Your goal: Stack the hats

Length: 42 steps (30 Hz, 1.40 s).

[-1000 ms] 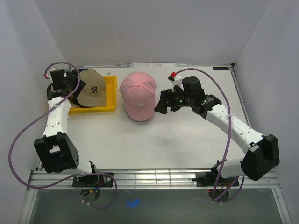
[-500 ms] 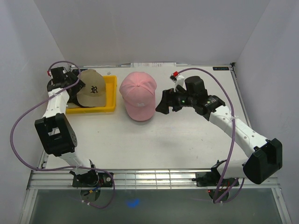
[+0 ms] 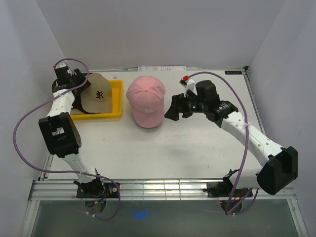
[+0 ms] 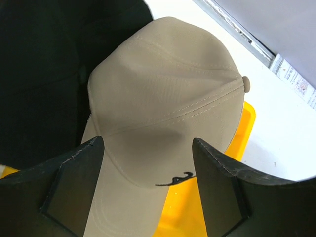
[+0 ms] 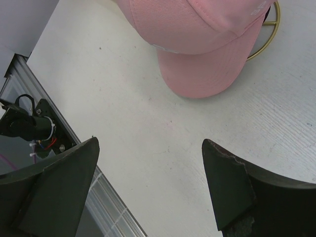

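Overhead, the tan hat [image 3: 96, 94] sits in the yellow tray [image 3: 116, 101] at the far left of the tabletop [image 3: 173, 148]. The pink hat [image 3: 146, 101] sits just right of the tray, with a gap between them. The left gripper [image 3: 80, 90] hangs at the tan hat's left edge. The right gripper [image 3: 169, 109] hovers just beside the pink hat's right side. This view does not show how wide either one stands.

In the left wrist view, the left gripper is spread wide and holds nothing, with the tan hat's front panel and brim below the gap. A black hat [image 4: 39, 74] lies under the tan one, showing at its left.

In the right wrist view, the right gripper is also spread wide and empty above bare tabletop. The pink hat's brim lies ahead of it, and part of a gold stand [image 5: 269, 29] shows past the hat's edge.
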Available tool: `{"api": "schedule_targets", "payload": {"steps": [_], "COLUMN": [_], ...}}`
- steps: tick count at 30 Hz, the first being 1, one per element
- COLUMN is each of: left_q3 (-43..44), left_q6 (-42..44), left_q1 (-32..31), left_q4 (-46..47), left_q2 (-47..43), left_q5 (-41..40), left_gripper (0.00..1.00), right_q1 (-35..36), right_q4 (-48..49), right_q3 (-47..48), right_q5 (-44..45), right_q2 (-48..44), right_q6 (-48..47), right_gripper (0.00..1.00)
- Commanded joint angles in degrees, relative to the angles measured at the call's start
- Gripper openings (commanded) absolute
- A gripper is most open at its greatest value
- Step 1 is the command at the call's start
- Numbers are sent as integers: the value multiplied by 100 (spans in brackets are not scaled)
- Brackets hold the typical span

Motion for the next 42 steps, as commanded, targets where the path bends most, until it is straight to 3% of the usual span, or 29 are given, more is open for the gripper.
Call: {"api": "schedule_targets", "payload": {"steps": [1, 14, 26, 30, 31, 33, 34, 42], "left_q3": [320, 944, 856, 865, 882, 918, 952, 1154], "left_q6": [503, 1084, 1383, 1348, 1340, 1339, 1331, 1243], "left_q1": [-207, -550, -902, -920, -920, -920, -920, -920], "left_q4": [431, 458, 396, 387, 369, 326, 299, 115], "left_q2": [-32, 486, 697, 671, 671, 671, 671, 530], "left_q5": [-51, -289, -693, -887, -922, -958, -993, -1151], "left_gripper": [82, 81, 77, 59, 46, 35, 24, 0], "right_q1": [-19, -19, -19, -19, -19, -19, -19, -19], "right_q4": [105, 184, 193, 193, 193, 202, 193, 202], "right_q3": [124, 203, 239, 221, 221, 230, 238, 274], "right_q5": [-94, -138, -147, -129, -129, -138, -138, -191], "right_q2": [13, 259, 347, 355, 364, 373, 382, 417], "right_q6": [-123, -123, -123, -123, -123, -123, -123, -114], "right_gripper": [89, 90, 90, 90, 90, 90, 90, 90]}}
